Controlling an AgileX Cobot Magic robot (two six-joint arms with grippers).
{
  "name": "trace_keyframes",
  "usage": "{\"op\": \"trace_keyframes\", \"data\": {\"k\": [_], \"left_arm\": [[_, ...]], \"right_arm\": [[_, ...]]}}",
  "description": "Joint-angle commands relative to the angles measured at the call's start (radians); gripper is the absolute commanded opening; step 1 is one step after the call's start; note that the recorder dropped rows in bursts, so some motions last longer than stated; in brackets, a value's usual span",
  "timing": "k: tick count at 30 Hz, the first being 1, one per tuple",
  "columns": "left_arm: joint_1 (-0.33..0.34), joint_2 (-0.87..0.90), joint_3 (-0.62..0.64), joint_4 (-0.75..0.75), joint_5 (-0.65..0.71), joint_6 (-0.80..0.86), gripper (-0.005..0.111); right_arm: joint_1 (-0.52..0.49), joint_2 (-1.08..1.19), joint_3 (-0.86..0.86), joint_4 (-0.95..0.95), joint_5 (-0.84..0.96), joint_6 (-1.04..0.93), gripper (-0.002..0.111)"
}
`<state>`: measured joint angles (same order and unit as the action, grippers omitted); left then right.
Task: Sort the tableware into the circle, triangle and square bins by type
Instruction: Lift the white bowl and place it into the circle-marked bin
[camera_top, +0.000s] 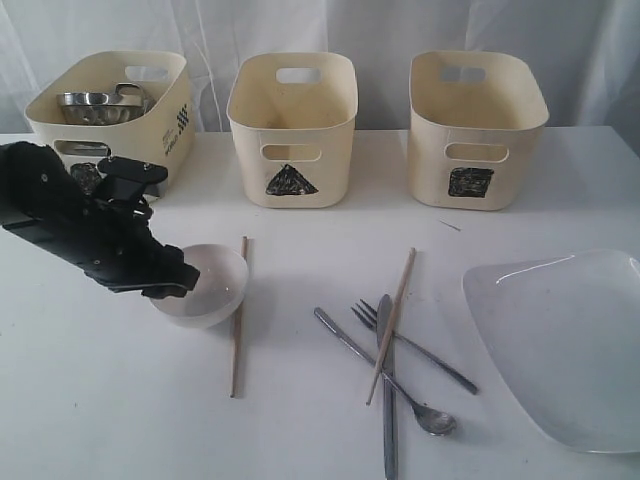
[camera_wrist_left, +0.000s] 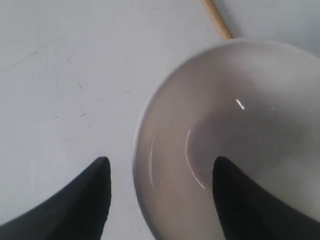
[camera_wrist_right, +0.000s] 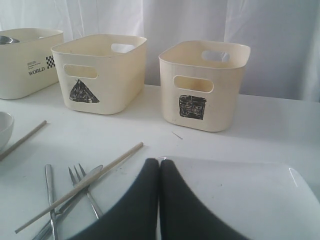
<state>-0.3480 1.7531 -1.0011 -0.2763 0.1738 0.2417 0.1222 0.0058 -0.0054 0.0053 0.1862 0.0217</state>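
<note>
Bowl, white and round (camera_top: 215, 282), rests on the white table (camera_top: 120, 410) near its left edge, before the cream circle-marked tub (camera_top: 172, 120). We find the left gripper (camera_wrist_left: 161, 162) released, jaws straddling the rim. The right gripper (camera_wrist_right: 160, 172) is clenched, empty, over the white squarish plate (camera_top: 570, 340). We judge the task early: a steel bowl (camera_top: 85, 103) is binned; both wooden chopsticks (camera_top: 238, 315), steel fork (camera_top: 440, 368), knife (camera_top: 388, 420), spoon (camera_top: 437, 422) and plate are unsorted.

White table (camera_top: 100, 420): three bins (camera_top: 292, 130); bowl (camera_top: 225, 280), plate (camera_top: 560, 340), chopsticks (camera_top: 238, 320), probably three utensils (camera_top: 388, 400).
</note>
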Motion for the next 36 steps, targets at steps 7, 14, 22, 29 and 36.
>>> {"op": "trace_keyframes", "data": {"k": [7, 14, 22, 29, 36], "left_arm": [[-0.003, 0.074, 0.0, -0.005, -0.042, -0.017, 0.036], [0.009, -0.065, -0.026, 0.088, -0.043, -0.017, 0.0], [0.207, -0.191, -0.281, 0.103, -0.174, -0.017, 0.0], [0.309, 0.088, -0.6, 0.103, -0.238, -0.021, 0.0], [0.315, 0.318, -0.802, 0.103, -0.24, -0.019, 0.0]], "right_arm": [[-0.003, -0.006, 0.005, 0.001, -0.008, 0.0, 0.0], [-0.003, -0.006, 0.005, 0.001, -0.008, 0.0, 0.0], [-0.003, -0.006, 0.005, 0.001, -0.008, 0.0, 0.0], [-0.003, -0.006, 0.005, 0.001, -0.008, 0.0, 0.0], [-0.003, -0.006, 0.005, 0.001, -0.008, 0.0, 0.0]]}}
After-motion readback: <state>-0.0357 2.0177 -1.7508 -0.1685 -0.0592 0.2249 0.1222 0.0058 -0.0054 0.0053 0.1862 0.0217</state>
